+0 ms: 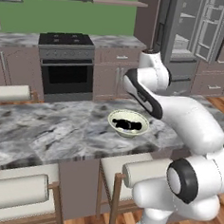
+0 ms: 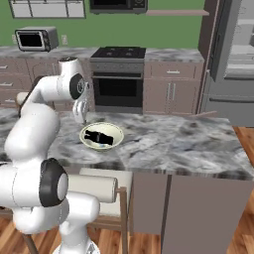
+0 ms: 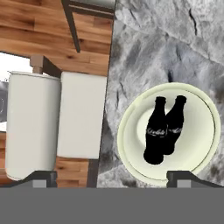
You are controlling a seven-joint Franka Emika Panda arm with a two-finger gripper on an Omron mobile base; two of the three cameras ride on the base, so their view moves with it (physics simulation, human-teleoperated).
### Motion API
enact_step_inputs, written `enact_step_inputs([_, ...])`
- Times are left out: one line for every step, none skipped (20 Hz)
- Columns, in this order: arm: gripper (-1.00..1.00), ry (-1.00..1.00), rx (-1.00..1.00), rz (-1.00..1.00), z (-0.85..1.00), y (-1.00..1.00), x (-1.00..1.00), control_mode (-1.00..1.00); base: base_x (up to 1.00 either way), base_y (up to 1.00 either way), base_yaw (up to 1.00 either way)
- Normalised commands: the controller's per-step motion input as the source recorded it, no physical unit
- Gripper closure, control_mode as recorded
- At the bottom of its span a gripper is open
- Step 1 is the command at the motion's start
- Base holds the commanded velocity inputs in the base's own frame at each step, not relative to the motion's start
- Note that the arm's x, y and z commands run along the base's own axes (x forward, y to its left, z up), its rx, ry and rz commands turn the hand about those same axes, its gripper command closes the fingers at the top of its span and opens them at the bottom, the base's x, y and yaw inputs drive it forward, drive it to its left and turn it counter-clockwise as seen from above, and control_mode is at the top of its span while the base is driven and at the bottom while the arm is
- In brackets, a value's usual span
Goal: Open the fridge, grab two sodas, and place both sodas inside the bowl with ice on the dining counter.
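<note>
The pale cream bowl (image 3: 197,131) stands on the marbled dining counter (image 3: 166,43). Two near-black sodas (image 3: 162,130) lie side by side in it, necks pointing the same way. From the base views the bowl (image 1: 113,127) (image 2: 113,130) with the sodas (image 1: 127,124) (image 2: 98,136) sits near the counter's front edge. My gripper (image 2: 80,118) hangs well above the counter's front edge; in the hand view the gripper (image 3: 112,177) is open and holds nothing. I can make out no ice in the bowl. The grey fridge (image 1: 186,39) (image 2: 238,59) stands behind the counter with its upper doors swung open.
Cushioned wooden stools (image 1: 17,192) (image 2: 99,188) (image 3: 35,122) line the counter's near side, another stool (image 1: 10,93) the far side. A black stove (image 1: 65,62) (image 2: 118,79) and brown cabinets run along the back wall. My own arm (image 1: 180,114) crosses over the counter (image 1: 50,128).
</note>
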Motion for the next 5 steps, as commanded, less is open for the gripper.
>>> enact_step_inputs([-1.00,-0.06,0.00,-0.03,0.42,0.00,-0.79,-1.00,0.00,0.00,0.00])
enact_step_inputs([-1.00,-0.10,0.00,-0.03,0.41,-0.03,-0.79,-1.00,0.00,0.00,0.00])
enact_step_inputs([-1.00,-0.16,0.00,-0.03,0.36,-0.10,-0.79,-1.00,0.00,0.00,0.00])
enact_step_inputs([-1.00,-0.16,0.00,-0.02,0.33,-0.12,-0.77,-1.00,0.00,0.00,0.00])
enact_step_inputs([-1.00,-0.18,0.00,-0.01,0.34,-0.18,-0.80,-1.00,0.00,0.00,0.00])
